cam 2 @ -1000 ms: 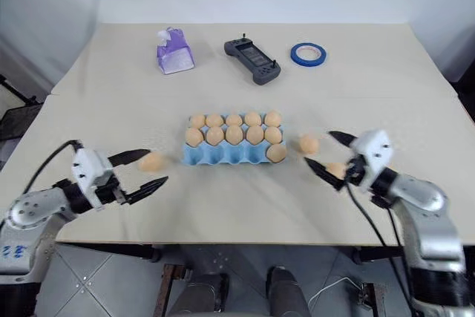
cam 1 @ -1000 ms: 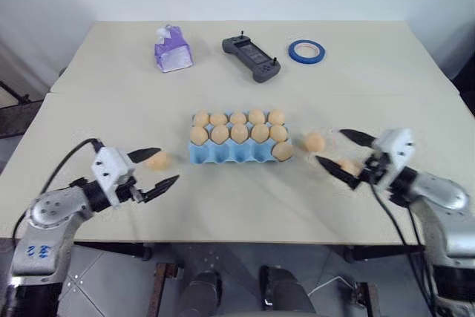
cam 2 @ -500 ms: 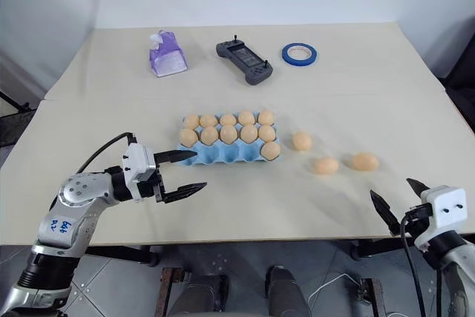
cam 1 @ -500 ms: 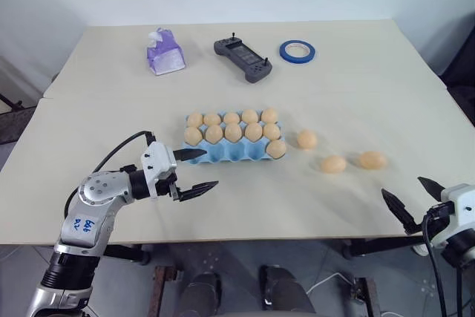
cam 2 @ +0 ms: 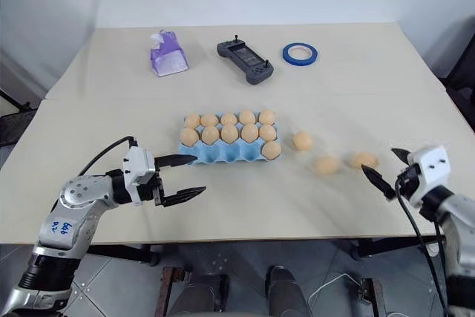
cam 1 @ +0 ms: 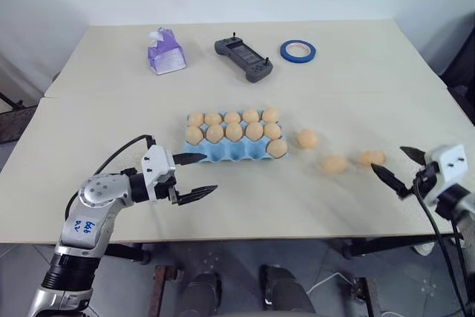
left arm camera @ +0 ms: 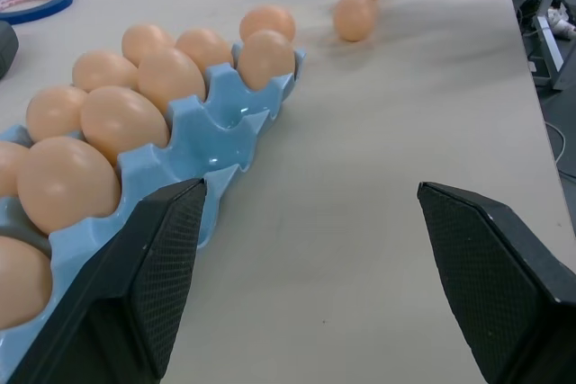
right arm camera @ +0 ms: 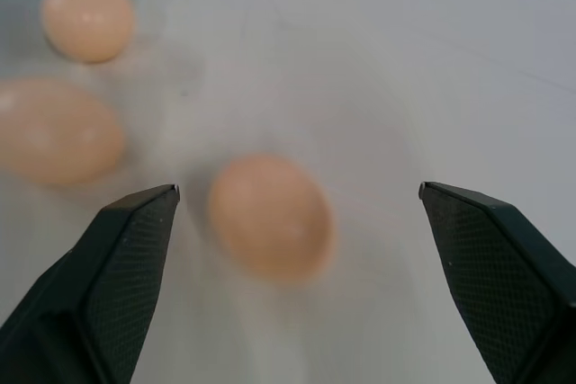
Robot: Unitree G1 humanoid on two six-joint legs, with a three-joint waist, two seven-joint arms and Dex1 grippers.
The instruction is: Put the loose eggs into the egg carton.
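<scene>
Viewing the table (cam 1: 371, 64), we find the egg carton (cam 1: 234, 150) at centre, three loose eggs (cam 1: 334, 163) at its 3 o'clock; left fingers (cam 1: 194, 158) and right fingers (cam 1: 388, 178) spread, empty.

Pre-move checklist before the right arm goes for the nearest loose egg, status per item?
1. Right end effector open: ok, fingers spread wide.
2. Target egg lined up between its fingers: ok in the right wrist view, not yet enclosed.
3. Neighbouring eggs clear of the grasp: ok, middle egg and inner egg lie apart from it.
4. Free cups in the egg carton: ok, the front row looks mostly empty, one egg at its right end.
5. Left end effector out of the way: ok, open and empty beside the carton's left end.
6. Egg lying still: cannot tell.
</scene>
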